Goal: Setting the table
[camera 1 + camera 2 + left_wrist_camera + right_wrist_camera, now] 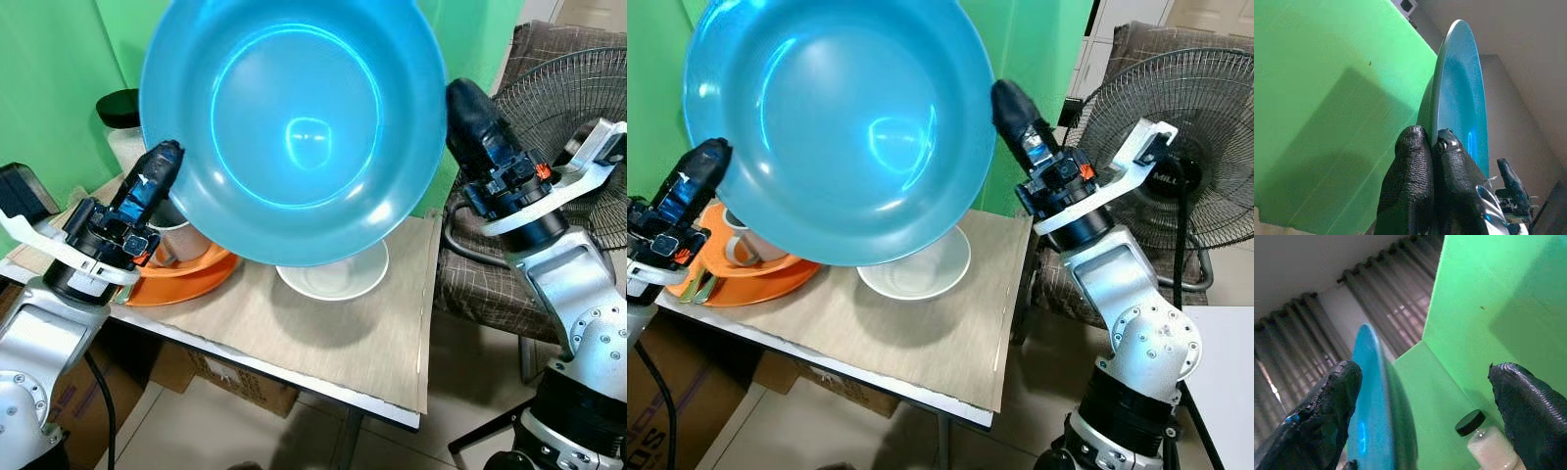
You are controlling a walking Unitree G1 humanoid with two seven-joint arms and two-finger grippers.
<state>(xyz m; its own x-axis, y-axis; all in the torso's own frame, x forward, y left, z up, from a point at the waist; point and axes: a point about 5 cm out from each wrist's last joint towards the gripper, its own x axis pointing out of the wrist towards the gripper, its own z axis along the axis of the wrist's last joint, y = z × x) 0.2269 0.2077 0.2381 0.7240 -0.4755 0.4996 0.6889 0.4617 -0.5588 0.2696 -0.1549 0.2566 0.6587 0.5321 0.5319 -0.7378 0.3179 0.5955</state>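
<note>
Left eye view: a large blue bowl (294, 127) is held tilted high above the table (323, 343), over a white bowl (333, 274). The left gripper (1432, 142) pinches its rim; the right gripper (1425, 387) is spread wide beside the opposite edge. With one thin rim grip, the bowl could slip and strike the white bowl.

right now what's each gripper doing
left gripper: closed on the rim of the blue bowl, holding it up.
right gripper: open, fingers apart beside the bowl's other edge.
</note>
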